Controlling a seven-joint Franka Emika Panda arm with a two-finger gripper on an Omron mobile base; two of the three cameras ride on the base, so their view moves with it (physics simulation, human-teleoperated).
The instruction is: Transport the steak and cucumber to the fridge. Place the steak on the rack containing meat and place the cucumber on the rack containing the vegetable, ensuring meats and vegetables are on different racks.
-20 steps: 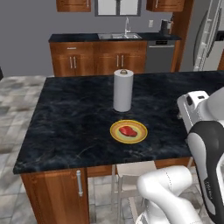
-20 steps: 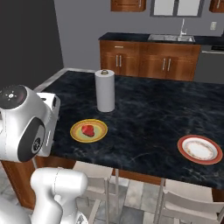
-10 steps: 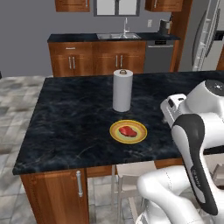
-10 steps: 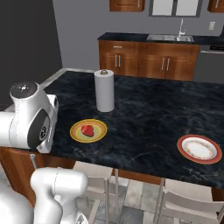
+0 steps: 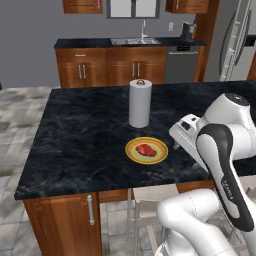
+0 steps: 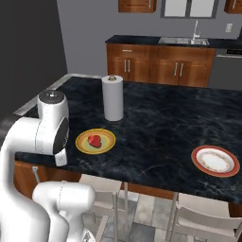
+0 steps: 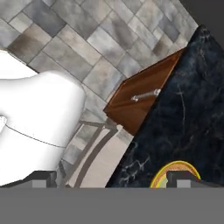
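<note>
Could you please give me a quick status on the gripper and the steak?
Gripper open, empty, above the island's near edge. Steak untouched on the yellow plate, island counter. Paper towel roll behind the plate, not in the way.

Both base views look forward and down over the table (image 5: 90, 145) from behind, sharing it; the hand view looks down at its edge.

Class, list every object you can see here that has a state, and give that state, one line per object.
steak: lying on the yellow plate, not gripped.
gripper: open, holding nothing.
paper towel roll: upright on the island counter.
red-rimmed plate: bare.
fridge: doors closed.
</note>
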